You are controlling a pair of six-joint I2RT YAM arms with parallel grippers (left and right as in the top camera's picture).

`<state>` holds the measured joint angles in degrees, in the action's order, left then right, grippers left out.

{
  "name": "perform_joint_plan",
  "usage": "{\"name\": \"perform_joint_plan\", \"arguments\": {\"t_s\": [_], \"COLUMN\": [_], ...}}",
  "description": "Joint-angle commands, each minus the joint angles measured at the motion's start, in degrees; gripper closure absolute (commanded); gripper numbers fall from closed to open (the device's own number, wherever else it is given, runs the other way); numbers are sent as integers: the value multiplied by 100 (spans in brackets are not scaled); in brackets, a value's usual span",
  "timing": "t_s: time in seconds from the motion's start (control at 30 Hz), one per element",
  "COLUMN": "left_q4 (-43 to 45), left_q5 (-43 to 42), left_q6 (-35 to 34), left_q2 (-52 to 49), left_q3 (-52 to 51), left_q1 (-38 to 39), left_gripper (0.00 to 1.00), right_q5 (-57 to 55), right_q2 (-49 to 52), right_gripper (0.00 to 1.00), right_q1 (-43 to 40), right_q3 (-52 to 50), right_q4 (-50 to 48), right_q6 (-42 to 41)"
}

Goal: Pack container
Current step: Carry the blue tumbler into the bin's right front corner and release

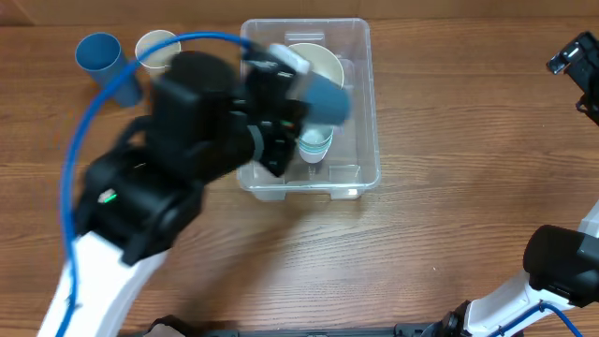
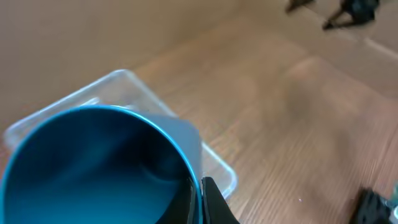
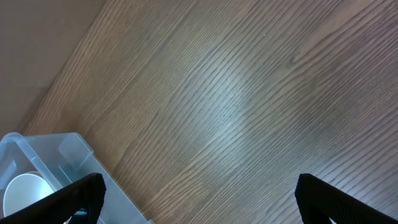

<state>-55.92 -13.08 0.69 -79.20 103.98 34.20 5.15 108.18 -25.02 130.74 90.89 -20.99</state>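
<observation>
The left end effector (image 1: 292, 94) gripped a blue cup (image 1: 328, 99) over the container (image 1: 360, 180), upper centre of the overhead frame, presumably to pack it inside; the right end effector (image 3: 199, 199) stood with fingers apart.

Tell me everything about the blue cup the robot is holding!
The blue cup looks like smooth plastic, light blue outside and darker blue inside. It looks empty, with a round open mouth and a thin rim. The left gripper pinches its rim, so it hangs in the air, tipped sideways, over the container. A stack of cups stands in the container just below it. Only the gripper seems to touch it.
</observation>
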Motion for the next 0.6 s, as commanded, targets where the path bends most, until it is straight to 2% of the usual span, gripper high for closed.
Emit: {"name": "perform_joint_plan", "arguments": {"t_s": [0.0, 0.17, 0.57], "left_q4": [144, 240, -321], "left_q5": [-92, -2, -7], "left_q6": [409, 472, 472], "left_q2": [-822, -1589, -1672], "left_q3": [74, 74, 26], "left_q1": [466, 634, 634], "left_gripper": [96, 96, 96], "right_q5": [9, 9, 9], "right_q2": [-76, -79, -79], "right_gripper": [0, 0, 0], "right_q1": [9, 9, 9], "right_q3": [122, 122, 122], "right_q4": [-31, -31, -31], "right_q6": [-48, -48, -48]}}
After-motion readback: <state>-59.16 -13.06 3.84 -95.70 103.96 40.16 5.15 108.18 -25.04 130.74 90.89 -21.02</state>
